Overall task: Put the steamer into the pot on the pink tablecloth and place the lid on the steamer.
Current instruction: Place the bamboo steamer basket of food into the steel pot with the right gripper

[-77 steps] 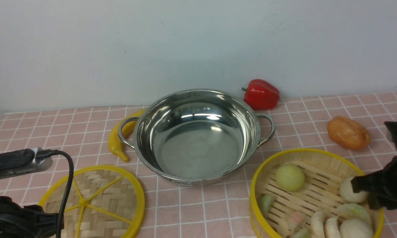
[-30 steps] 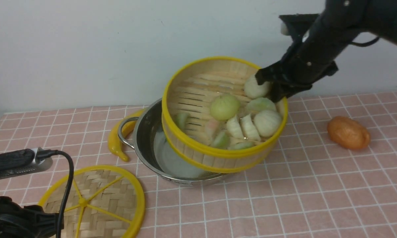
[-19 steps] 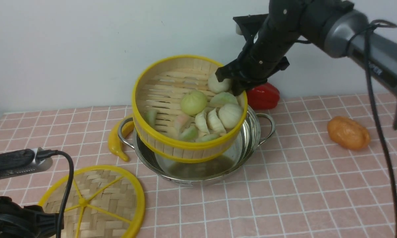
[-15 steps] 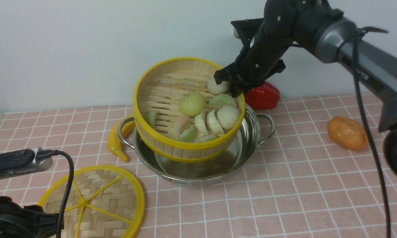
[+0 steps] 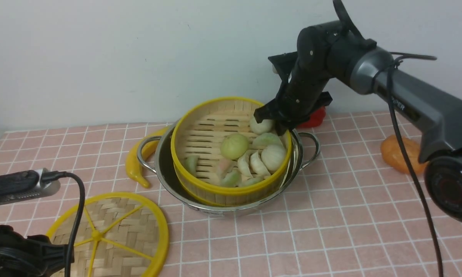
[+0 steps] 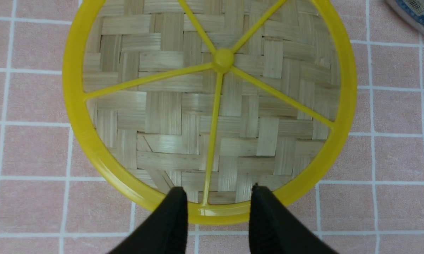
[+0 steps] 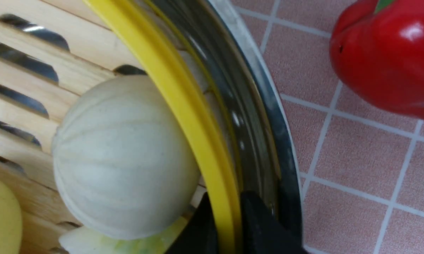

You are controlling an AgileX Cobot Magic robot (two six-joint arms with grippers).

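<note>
The steamer [image 5: 211,154], a bamboo basket with a yellow rim and pale buns and dumplings, is inside the steel pot [image 5: 164,175] on the pink tablecloth [image 5: 331,231]. Its rim stands above the pot's rim. My right gripper [image 5: 272,120] is shut on the steamer's far right rim. In the right wrist view the gripper [image 7: 227,225] has the yellow rim [image 7: 183,106] pinched between its fingers, next to a white bun [image 7: 120,155] and the pot wall [image 7: 268,123]. The lid [image 5: 107,234] lies flat at the front left. My left gripper [image 6: 217,197] is open just over the lid's [image 6: 222,106] rim.
A red pepper [image 5: 314,116] sits behind the pot, mostly hidden by my right arm; it also shows in the right wrist view [image 7: 384,60]. A yellow banana-shaped toy [image 5: 136,165] lies by the pot's left handle. An orange lump [image 5: 402,154] lies at the right. A wall rises behind the cloth.
My right gripper lifted the steamer from the front right, carried it left over the pot and lowered it in. The left arm and lid stayed almost still.
</note>
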